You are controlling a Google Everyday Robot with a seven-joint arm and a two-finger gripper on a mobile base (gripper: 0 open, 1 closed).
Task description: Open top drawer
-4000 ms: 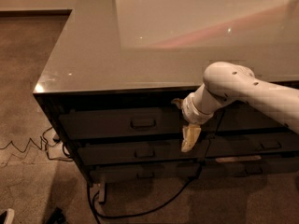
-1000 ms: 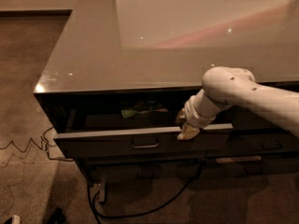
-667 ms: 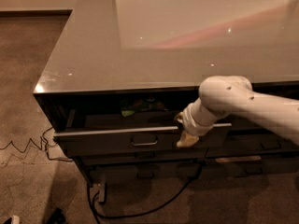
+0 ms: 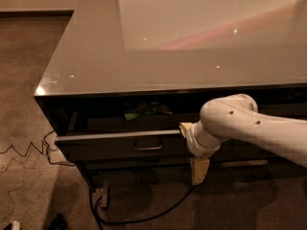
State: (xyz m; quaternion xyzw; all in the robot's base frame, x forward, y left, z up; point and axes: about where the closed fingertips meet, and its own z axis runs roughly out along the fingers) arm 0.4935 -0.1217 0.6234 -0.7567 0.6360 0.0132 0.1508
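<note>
one gripper (image 4: 192, 150) at one top drawer (image 4: 110, 147), one cabinet (image 4: 96, 56), one pull (image 4: 147, 145)

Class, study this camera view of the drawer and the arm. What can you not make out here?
Camera view:
- Items inside the top drawer: too dim under the countertop shadow to identify.
- Drawer's right end: hidden behind the arm.
- Gripper at the drawer's front edge: its hold masked by the wrist.

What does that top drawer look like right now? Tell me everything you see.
The top drawer is wide, dark grey and flat-fronted, with a small metal pull at its middle. It stands partly pulled out under the glossy tabletop, with small greenish and reddish things inside at the back. The gripper is by the front's right end.
</note>
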